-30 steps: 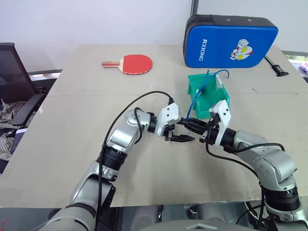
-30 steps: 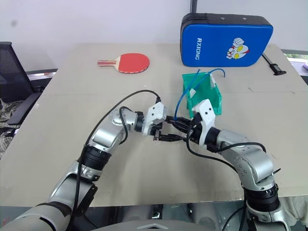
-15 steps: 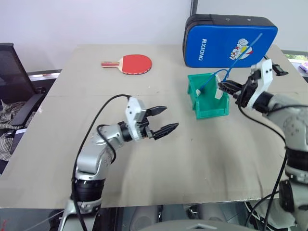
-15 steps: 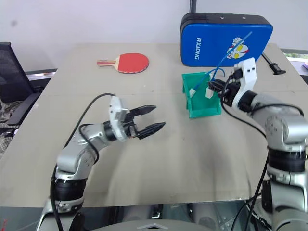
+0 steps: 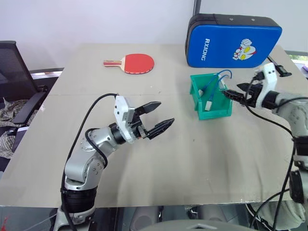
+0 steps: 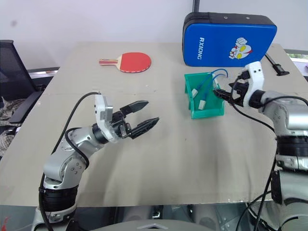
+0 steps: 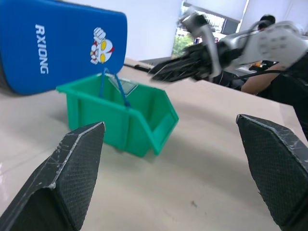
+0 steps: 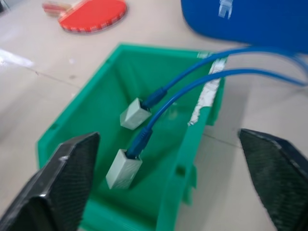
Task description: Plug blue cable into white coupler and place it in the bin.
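The green bin (image 5: pixel 214 111) stands on the table right of centre. The blue cable (image 8: pixel 192 84) lies in it, looping over the back rim (image 5: pixel 223 73). Each cable end sits in a white coupler: one coupler (image 8: pixel 123 168) lies low in the bin, the other (image 8: pixel 135 114) a little deeper. My right gripper (image 5: pixel 232 90) hovers open just right of the bin's rim, with nothing between its fingers. To the bin's left, my left gripper (image 5: pixel 165 112) hangs open and empty above the table, pointing toward the bin (image 7: pixel 120 120).
A blue padded case (image 5: pixel 233 41) leans at the back, just behind the bin. A red paddle (image 5: pixel 137 62) lies at the back, left of centre. A black chair (image 5: pixel 14 72) stands off the table's left side. Bare tabletop lies in front of the bin.
My right gripper carried the cable from in front of the bin to over it, then opened; the cable and couplers now rest inside. The left arm drew back to the left.
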### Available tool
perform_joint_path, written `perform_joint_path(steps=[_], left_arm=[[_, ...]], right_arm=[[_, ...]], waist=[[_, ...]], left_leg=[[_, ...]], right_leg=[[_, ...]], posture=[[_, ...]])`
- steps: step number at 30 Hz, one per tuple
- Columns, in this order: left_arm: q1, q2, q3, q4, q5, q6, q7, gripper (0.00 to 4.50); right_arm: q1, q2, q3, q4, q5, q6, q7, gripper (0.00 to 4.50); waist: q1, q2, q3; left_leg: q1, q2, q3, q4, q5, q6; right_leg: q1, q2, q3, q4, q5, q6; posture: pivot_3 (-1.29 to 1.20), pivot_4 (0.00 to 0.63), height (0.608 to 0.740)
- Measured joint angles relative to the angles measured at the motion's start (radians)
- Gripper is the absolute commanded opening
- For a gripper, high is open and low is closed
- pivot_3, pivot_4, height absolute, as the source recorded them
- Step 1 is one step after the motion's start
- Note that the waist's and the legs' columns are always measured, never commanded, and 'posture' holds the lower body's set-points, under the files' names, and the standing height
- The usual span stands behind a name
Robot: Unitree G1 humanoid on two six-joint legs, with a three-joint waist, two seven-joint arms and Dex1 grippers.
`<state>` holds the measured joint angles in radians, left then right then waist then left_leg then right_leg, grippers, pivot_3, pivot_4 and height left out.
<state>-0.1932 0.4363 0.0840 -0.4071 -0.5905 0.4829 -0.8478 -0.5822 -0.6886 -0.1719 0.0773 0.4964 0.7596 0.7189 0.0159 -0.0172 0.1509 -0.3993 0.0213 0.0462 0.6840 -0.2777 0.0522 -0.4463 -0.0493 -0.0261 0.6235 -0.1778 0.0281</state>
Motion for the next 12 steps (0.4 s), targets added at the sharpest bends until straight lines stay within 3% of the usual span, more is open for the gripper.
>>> perform_joint_path(steps=[7,9,12], left_arm=[[0.088,0.093,0.023,0.033,0.013,-0.020,-0.027,4.50],[0.096,0.105,0.032,0.043,0.013,-0.020,-0.030,4.50],[0.191,0.226,0.096,0.115,0.042,-0.040,-0.090,4.50]], right_arm=[[0.519,-0.034,-0.253,-0.418,-0.004,-0.178,0.025,4.42],[0.565,-0.034,-0.285,-0.444,-0.008,-0.192,0.029,4.42],[0.925,-0.029,-0.460,-0.568,-0.048,-0.286,0.120,4.42]], waist=[[-0.005,0.001,0.001],[-0.007,0.001,0.001],[-0.001,0.001,0.001]], left_leg=[[0.003,0.001,0.002,0.000,0.000,0.000],[0.003,0.001,0.002,0.000,0.000,0.000],[0.005,0.002,0.000,0.000,0.000,0.000]], right_leg=[[0.000,0.001,0.002,0.002,-0.005,0.001],[0.000,0.001,0.002,0.002,-0.005,0.001],[0.001,0.001,0.000,0.002,-0.005,0.000]], posture=[[0.00,0.150,0.731],[0.00,0.150,0.731],[0.00,0.150,0.731]])
